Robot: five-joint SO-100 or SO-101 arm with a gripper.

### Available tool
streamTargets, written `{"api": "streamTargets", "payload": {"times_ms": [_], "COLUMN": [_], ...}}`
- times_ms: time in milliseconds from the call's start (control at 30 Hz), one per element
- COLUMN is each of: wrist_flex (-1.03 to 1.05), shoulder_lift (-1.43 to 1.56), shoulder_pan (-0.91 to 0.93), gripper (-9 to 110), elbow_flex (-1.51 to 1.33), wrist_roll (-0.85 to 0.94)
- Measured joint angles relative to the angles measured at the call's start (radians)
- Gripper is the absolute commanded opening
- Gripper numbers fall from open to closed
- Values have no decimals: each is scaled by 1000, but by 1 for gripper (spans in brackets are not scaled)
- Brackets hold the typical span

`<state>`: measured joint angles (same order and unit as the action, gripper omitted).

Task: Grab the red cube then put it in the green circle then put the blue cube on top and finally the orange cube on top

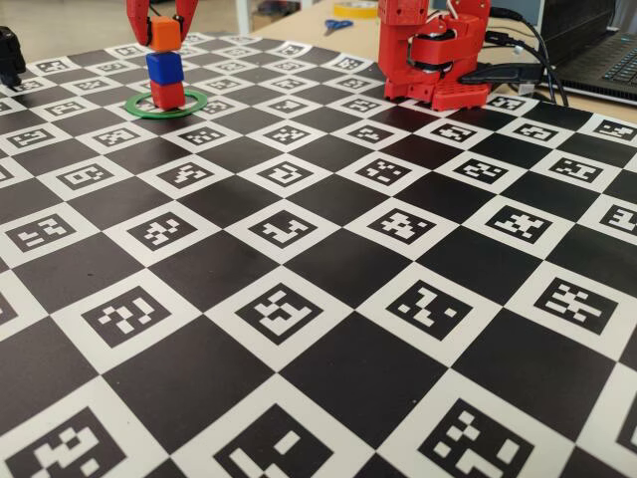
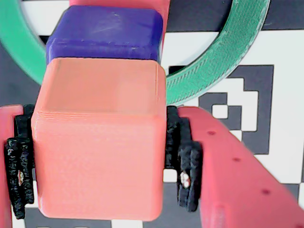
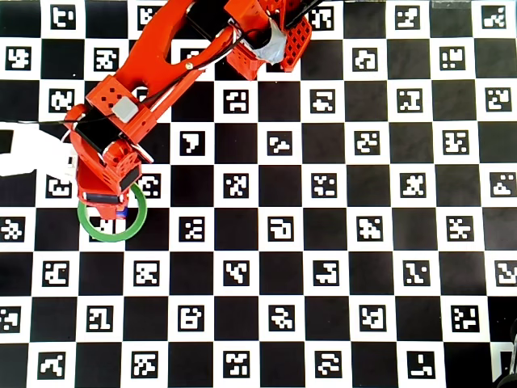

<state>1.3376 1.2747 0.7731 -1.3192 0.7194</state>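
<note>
In the fixed view the red cube (image 1: 167,95) stands inside the green circle (image 1: 195,107) at the far left, and the blue cube (image 1: 163,68) sits on top of it. The orange cube (image 1: 164,33) is directly over the blue cube, at or just above its top face, with my gripper (image 1: 162,38) shut on it. The wrist view shows the orange cube (image 2: 99,142) squeezed between the black pads (image 2: 186,164), the blue cube (image 2: 107,33) below it and the green circle (image 2: 223,61) around them. From overhead the arm hides the stack inside the green circle (image 3: 113,237).
The arm's red base (image 1: 433,55) stands at the back of the black-and-white marker mat (image 1: 328,269). Behind the mat lie scissors (image 1: 336,25) and a laptop (image 1: 607,50). A black object (image 1: 8,55) is at the left edge. Something white shows left of the arm.
</note>
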Motion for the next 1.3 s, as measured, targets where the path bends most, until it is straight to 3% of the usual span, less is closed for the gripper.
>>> {"api": "streamTargets", "payload": {"times_ms": [167, 333, 500, 1300], "wrist_flex": [-6, -6, -6, 60], "shoulder_lift": [-2, -2, -3, 101], "shoulder_pan": [0, 0, 5, 15], "gripper": [6, 36, 43, 47], "elbow_flex": [-5, -5, -6, -32], "wrist_roll": [0, -12, -12, -31]}}
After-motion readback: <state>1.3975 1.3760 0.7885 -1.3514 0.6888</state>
